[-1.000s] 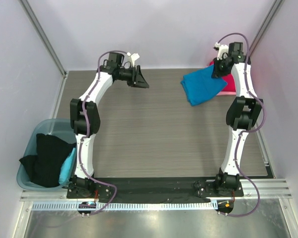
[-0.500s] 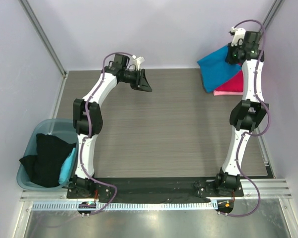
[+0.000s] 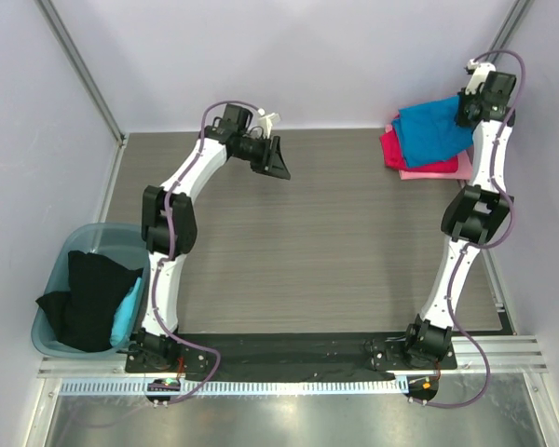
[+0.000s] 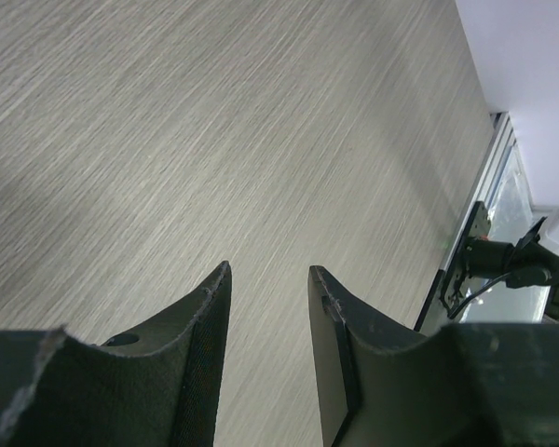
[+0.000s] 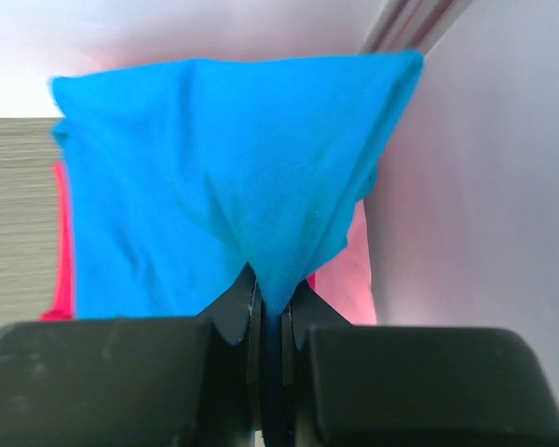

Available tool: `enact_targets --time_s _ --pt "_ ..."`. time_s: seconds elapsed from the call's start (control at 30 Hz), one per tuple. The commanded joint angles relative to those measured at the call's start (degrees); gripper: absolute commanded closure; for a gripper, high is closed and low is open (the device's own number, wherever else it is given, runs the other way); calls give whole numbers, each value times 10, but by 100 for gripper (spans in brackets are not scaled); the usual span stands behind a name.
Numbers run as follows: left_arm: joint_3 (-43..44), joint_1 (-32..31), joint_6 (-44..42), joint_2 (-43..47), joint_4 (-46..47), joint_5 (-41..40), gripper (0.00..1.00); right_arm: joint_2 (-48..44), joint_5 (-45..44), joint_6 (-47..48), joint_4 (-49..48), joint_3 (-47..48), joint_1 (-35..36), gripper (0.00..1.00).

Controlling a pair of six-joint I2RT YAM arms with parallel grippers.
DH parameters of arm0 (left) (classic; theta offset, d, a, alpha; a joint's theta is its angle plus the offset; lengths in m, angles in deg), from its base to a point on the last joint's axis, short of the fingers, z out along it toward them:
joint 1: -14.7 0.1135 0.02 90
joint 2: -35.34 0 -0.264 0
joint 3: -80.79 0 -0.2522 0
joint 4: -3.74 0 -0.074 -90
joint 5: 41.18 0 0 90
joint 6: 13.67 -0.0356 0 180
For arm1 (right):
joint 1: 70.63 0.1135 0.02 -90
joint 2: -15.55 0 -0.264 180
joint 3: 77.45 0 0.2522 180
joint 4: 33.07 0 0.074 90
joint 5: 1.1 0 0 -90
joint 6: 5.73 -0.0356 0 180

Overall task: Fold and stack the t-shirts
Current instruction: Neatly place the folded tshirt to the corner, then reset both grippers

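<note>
The folded bright blue t-shirt (image 3: 432, 129) hangs at the far right corner, over the crimson t-shirt (image 3: 394, 149) and the pale pink t-shirt (image 3: 440, 171) lying stacked on the table. My right gripper (image 3: 465, 113) is shut on the blue shirt's edge. In the right wrist view the blue cloth (image 5: 224, 168) fans out from the right gripper (image 5: 272, 289), with crimson (image 5: 61, 233) and pink (image 5: 349, 270) below it. My left gripper (image 3: 278, 162) hovers open above the far middle of the table, and nothing lies inside the left gripper (image 4: 268, 270). A black t-shirt (image 3: 86, 298) drapes over the tub.
A translucent teal tub (image 3: 65, 250) stands at the near left, holding the black shirt and a light blue cloth (image 3: 126, 313). Walls close in at the back and right of the stack. The wood-grain table (image 4: 214, 140) lies under the left gripper.
My right arm has carried the blue t-shirt right and back, above the crimson and pink stack. The left gripper drifted slightly right.
</note>
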Motion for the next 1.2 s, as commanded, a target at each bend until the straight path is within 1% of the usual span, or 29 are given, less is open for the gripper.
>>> enact_targets --time_s 0.0,0.03,0.07,0.1,0.13,0.17,0.2,0.3,0.37,0.4,0.43,0.47,0.5,0.57,0.6,0.67,0.7,0.73,0.77,0.8,0.83,0.87,0.9,0.93,0.97,1.0,1.03,1.1,1.17 --pt "24 -6 -24 4 -13 -10 60 36 -46 -4 -60 32 4 98" --pt "24 -7 -27 5 -16 -13 60 41 -65 -8 -64 35 4 91" --pt "25 -9 -29 5 -17 -15 60 46 -85 -20 -66 44 5 79" --pt "26 -9 -30 7 -19 -17 60 47 -133 -23 -68 45 5 59" --pt "26 -9 -31 9 -21 -19 60 38 -152 -27 -70 45 6 53" --pt "27 -10 -35 11 -24 -22 59 29 -170 -29 -74 45 9 33" --pt "27 -10 -38 15 -24 -26 59 18 -192 -23 -81 45 11 30" --pt "28 -10 -56 20 -36 -52 57 -33 -189 -14 -112 32 22 27" --pt "33 -10 -64 22 -41 -77 55 -106 -180 -10 -154 -51 30 26" --pt "36 -10 -76 24 -46 -89 53 -140 -172 -2 -216 -93 42 26" --pt "41 -10 -82 25 -48 -103 52 -169 -166 10 -252 -192 50 25" --pt "43 -10 -88 26 -50 -122 52 -231 -165 24 -290 -245 59 23" --pt "47 -10 -89 27 -52 -171 51 -256 -167 41 -360 -294 73 21" --pt "60 -9 -112 30 -53 -211 48 -310 -141 87 -399 -407 109 18" --pt "64 -9 -117 32 -53 -241 48 -321 -132 94 -399 -432 118 18" --pt "73 -8 -120 35 -55 -253 47 -336 -124 45 -415 -479 130 18" --pt "72 -8 -119 38 -55 -259 46 -334 -118 16 -384 -484 130 18" --pt "72 -7 -119 41 -56 -259 46 -330 -110 -53 -362 -477 130 18" --pt "70 -7 -119 48 -57 -259 45 -325 -63 -81 -312 -471 130 18" --pt "66 -8 -117 54 -56 -268 45 -314 -32 -106 -290 -468 131 16" --pt "62 -7 -112 61 -53 -280 44 -311 -9 -132 -273 -471 133 13" --pt "56 -8 -107 73 -48 -295 44 -311 39 -158 -263 -478 138 4" --pt "49 -8 -104 79 -36 -324 43 -323 41 -183 -272 -493 144 0" --pt "48 -9 -100 85 -32 -388 42 -335 29 -190 -283 -530 155 0" --pt "47 -11 -96 87 -28 -430 38 -345 2 -193 -303 -547 187 0" --pt "44 -12 -94 94 -18 -466 33 -355 -62 -190 -311 -561 210 0" --pt "43 -12 -80 96 -14 -529 22 -373 -111 -187 -315 -578 234 0" --pt "44 -11 -69 96 -14 -556 14 -381 -198 -176 -309 -580 290 0" --pt "42 -9 -65 96 -16 -556 7 -392 -202 -167 -296 -579 311 0"
